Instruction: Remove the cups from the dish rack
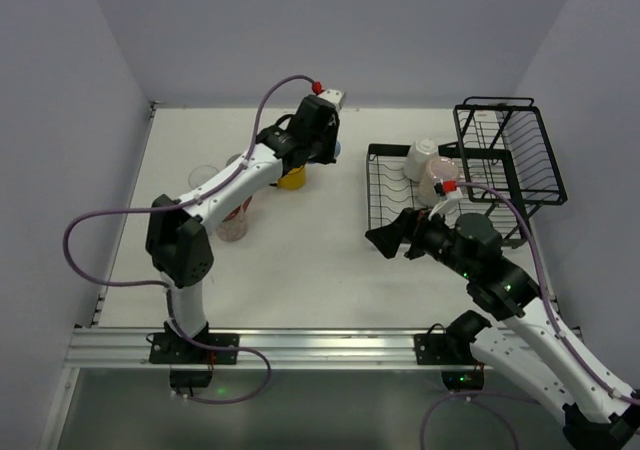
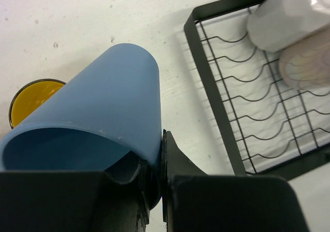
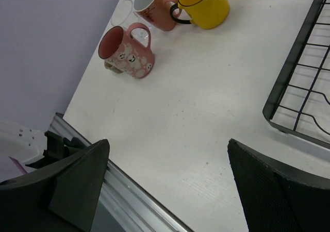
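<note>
My left gripper (image 2: pixel 154 175) is shut on the rim of a blue cup (image 2: pixel 103 103), one finger inside and one outside, and holds it tilted above the table next to a yellow mug (image 2: pixel 31 100). In the top view this gripper (image 1: pixel 325 142) is left of the dish rack (image 1: pixel 385 198). A white cup (image 1: pixel 420 157) and a pale pink cup (image 1: pixel 438 178) lie on the rack's flat tray; both also show in the left wrist view, the white cup (image 2: pixel 289 15) and the pale pink cup (image 2: pixel 307 62). My right gripper (image 1: pixel 395 236) is open and empty, raised by the rack's near left corner.
The rack's taller basket (image 1: pixel 512 150) stands at the back right. A yellow mug (image 3: pixel 206 5), two pink mugs (image 3: pixel 129 51) (image 3: pixel 154 7) and a clear glass (image 3: pixel 124 13) stand on the table's left side. The metal rail (image 3: pixel 134 201) runs along the near edge.
</note>
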`<state>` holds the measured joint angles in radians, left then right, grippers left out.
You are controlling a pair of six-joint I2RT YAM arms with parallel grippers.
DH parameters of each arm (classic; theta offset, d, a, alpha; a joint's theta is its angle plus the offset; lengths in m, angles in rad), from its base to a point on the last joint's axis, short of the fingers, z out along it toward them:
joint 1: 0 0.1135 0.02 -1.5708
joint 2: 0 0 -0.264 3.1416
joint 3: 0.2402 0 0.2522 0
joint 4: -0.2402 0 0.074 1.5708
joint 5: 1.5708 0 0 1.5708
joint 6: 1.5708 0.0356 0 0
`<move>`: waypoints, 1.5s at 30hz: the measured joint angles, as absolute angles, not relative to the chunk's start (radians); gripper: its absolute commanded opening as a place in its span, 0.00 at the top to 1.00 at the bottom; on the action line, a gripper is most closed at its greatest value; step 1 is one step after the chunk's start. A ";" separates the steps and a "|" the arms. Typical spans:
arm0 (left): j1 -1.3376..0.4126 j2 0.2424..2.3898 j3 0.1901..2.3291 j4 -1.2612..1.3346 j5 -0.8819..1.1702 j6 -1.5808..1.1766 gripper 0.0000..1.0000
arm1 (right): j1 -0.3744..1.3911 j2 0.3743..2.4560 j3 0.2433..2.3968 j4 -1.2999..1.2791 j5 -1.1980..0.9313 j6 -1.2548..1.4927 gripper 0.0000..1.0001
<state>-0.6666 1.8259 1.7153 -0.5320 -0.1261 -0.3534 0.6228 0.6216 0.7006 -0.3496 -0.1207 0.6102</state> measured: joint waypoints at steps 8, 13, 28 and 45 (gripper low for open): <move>-0.669 2.116 1.977 -0.721 -0.181 -0.318 1.00 | 0.623 0.496 0.683 -0.415 -0.096 0.593 0.01; -0.669 2.242 2.114 -0.804 -0.187 -0.311 1.00 | 0.623 0.479 0.682 -0.442 -0.097 0.579 0.01; -0.669 2.312 2.196 -0.874 -0.183 -0.311 0.71 | 0.623 0.481 0.680 -0.442 -0.104 0.555 0.01; -0.668 2.313 2.230 -0.861 -0.199 -0.311 0.55 | 0.623 0.490 0.680 -0.433 -0.104 0.556 0.01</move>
<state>-0.6678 2.3127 2.2295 -0.8612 -0.1986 -0.3107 0.6228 0.4900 0.6796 -0.4328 -0.1043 0.5556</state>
